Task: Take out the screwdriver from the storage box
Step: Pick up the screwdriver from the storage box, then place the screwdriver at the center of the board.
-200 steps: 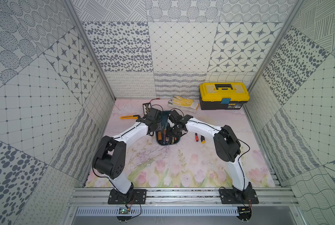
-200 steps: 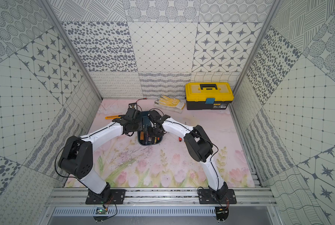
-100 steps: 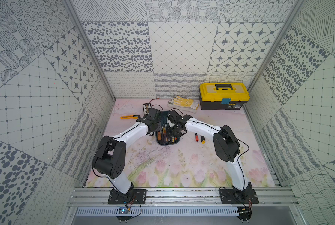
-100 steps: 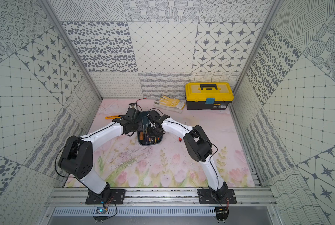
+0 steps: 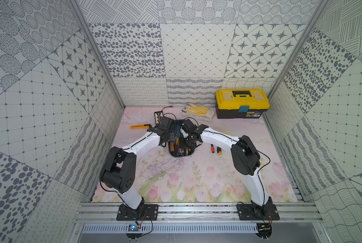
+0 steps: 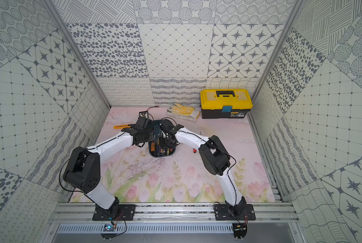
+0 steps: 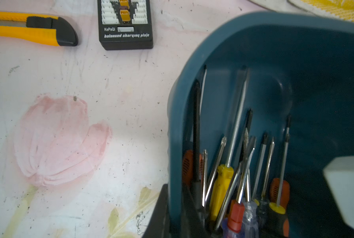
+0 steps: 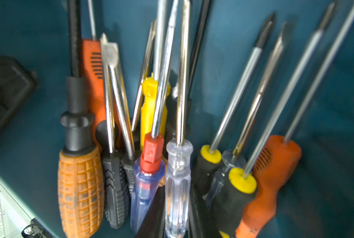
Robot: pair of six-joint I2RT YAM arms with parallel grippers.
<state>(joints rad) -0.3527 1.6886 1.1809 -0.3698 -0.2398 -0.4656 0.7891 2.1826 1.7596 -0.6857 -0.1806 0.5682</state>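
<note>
- In both top views the storage box (image 5: pixel 180 156) (image 6: pixel 161 156) lies lengthwise on the desk (image 5: pixel 176 185). It sits in the far half, about midway between the left and right edges. Both arms bend in over it from the near edge.
- In a top view the left hand (image 5: pixel 168 140) sits at the box's left wall. The right hand (image 5: pixel 189 140) reaches down among the tool handles, with its fingers hidden there.
- A yellow-lidded toolbox (image 5: pixel 242 103) stands in the far right corner with gloves (image 5: pixel 198 110) beside it. A utility knife (image 5: pixel 139 126) lies nearer the left edge, and two short screwdrivers (image 5: pixel 212 148) lie on the desk just right of the box.
- In the left wrist view the left hand (image 7: pixel 175 218) is closed on the box's wall, one dark finger outside it and one inside. Screwdrivers lie bundled at that end. The knife and a charging board (image 7: pixel 125 22) lie on the desk beyond.
- In the right wrist view the right hand (image 8: pixel 177 222) is clamped on the clear-handled screwdriver (image 8: pixel 177 175), its dark fingers (image 8: pixel 154 214) pressed to either side of the handle.
- That screwdriver is inside the box, between a blue handle with a red collar (image 8: pixel 147 181) and a black handle with a yellow collar (image 8: pixel 208 164).
</note>
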